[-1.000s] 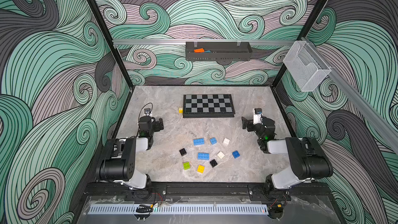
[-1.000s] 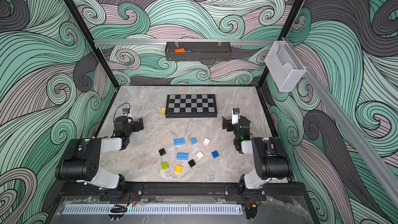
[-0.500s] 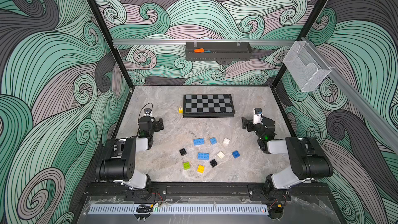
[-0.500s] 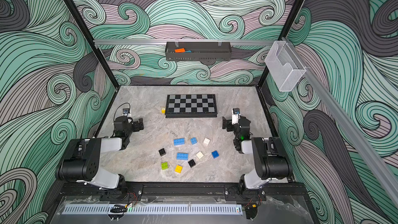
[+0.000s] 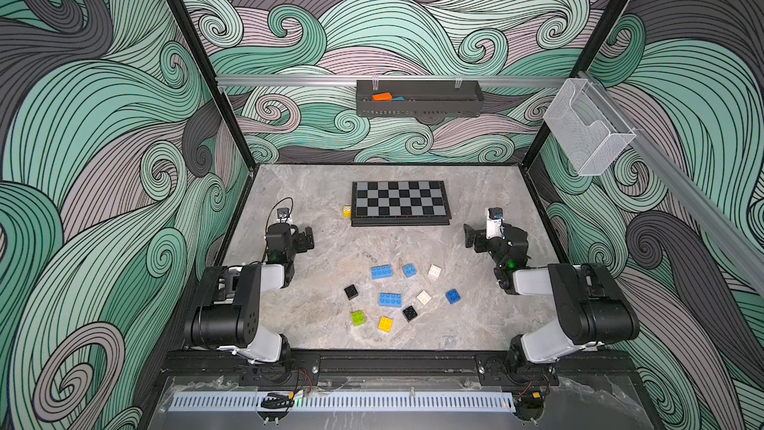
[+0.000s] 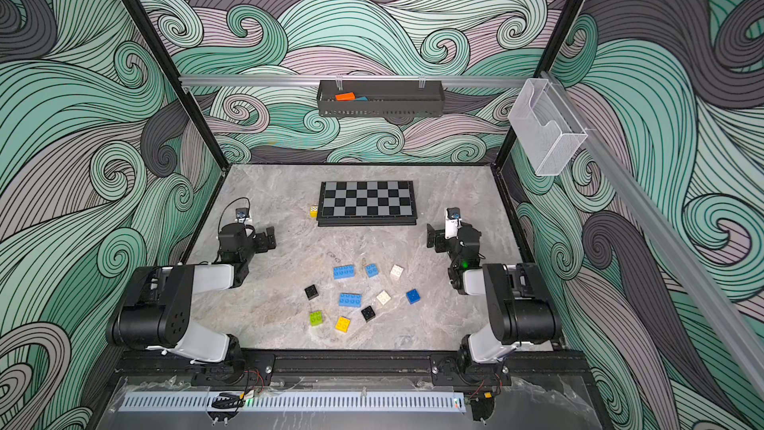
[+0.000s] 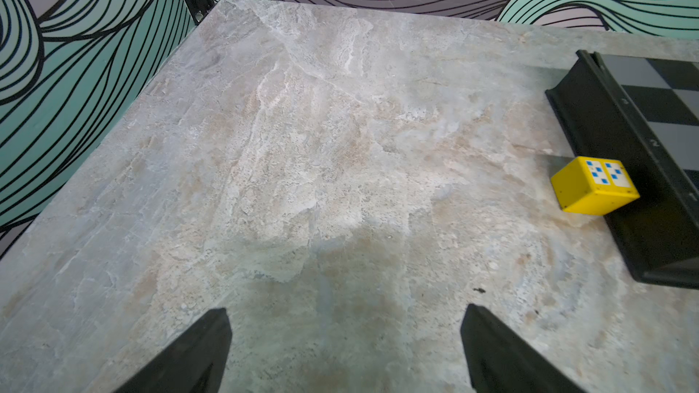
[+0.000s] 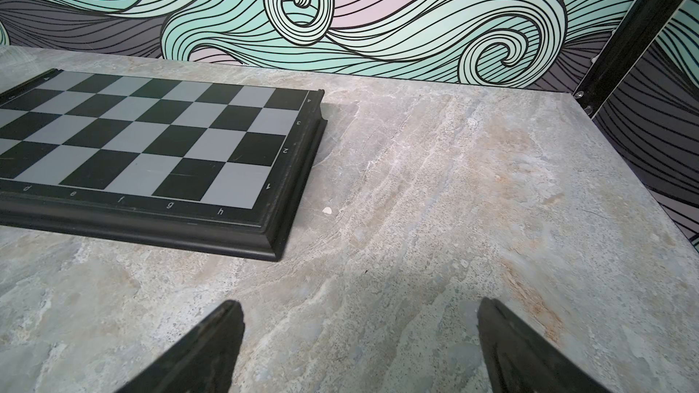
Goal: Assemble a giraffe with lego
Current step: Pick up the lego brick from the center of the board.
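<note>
The lego lies loose on the marble table (image 5: 322, 200) between my arms: two long blue bricks (image 5: 381, 272) (image 5: 390, 299), two square blue bricks (image 5: 409, 270) (image 5: 452, 296), two white (image 5: 434, 271), two black (image 5: 351, 292), a lime green one (image 5: 358, 318) and a yellow one (image 5: 385, 324). No brick is joined to another, and no giraffe is in view. My left gripper (image 5: 306, 237) (image 7: 346, 311) is open and empty over bare table, left of the bricks. My right gripper (image 5: 470, 237) (image 8: 359, 306) is open and empty to their right.
A black-framed chessboard (image 5: 399, 202) lies behind the bricks, with a yellow dotted die (image 5: 347, 211) at its left edge. A dark shelf (image 5: 417, 107) on the back wall holds an orange block (image 5: 381, 96). A wire basket (image 5: 587, 130) hangs on the right wall.
</note>
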`<state>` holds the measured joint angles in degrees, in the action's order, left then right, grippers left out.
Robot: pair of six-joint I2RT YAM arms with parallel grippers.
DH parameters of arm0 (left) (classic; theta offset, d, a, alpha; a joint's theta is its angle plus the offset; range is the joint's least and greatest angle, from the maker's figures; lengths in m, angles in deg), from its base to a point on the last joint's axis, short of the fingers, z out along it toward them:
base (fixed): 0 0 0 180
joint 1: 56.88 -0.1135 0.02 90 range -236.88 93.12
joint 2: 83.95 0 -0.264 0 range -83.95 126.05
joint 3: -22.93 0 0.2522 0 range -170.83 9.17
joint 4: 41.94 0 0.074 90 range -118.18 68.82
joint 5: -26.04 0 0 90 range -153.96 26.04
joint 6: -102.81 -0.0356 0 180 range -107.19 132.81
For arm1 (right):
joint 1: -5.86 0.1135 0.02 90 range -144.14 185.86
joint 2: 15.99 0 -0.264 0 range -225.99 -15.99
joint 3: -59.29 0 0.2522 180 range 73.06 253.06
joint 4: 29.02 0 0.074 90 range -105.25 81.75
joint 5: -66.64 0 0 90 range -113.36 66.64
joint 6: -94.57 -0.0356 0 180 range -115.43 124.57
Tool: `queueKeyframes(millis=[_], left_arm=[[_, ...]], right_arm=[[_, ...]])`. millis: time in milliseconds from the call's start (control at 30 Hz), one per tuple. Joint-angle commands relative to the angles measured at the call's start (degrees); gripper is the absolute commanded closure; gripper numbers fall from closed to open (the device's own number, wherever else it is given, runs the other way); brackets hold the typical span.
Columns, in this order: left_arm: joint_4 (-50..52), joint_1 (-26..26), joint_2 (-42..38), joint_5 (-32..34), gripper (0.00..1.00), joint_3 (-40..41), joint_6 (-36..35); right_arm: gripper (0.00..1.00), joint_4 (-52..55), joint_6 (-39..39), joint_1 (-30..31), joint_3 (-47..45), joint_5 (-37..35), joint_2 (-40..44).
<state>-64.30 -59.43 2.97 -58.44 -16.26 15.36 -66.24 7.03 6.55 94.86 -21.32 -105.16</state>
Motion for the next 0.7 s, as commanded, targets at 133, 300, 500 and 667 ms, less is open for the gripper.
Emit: queueKeyframes(millis=[133, 300, 500, 667], left_arm=[[-1.88, -0.43, 0.87, -0.86, 0.01, -1.98, -0.52], [-0.94, 0.91, 0.22, 3.45, 0.01, -2.37, -0.31], [27.68, 1.14, -9.58, 6.46, 0.01, -13.64, 3.38], [51.97, 2.09, -12.8, -2.44, 0.01, -23.82, 14.73]], right_arm=[[0.01, -0.55, 0.45, 0.28, 1.2, 0.5, -0.41], [0.01, -0.7, -0.44, -0.95, 1.05, 2.9, -0.36], [0.01, 11.88, -3.57, -1.69, 4.14, -1.83, 6.53], [0.01, 38.9, -5.92, -2.27, 14.72, 1.49, 13.13]])
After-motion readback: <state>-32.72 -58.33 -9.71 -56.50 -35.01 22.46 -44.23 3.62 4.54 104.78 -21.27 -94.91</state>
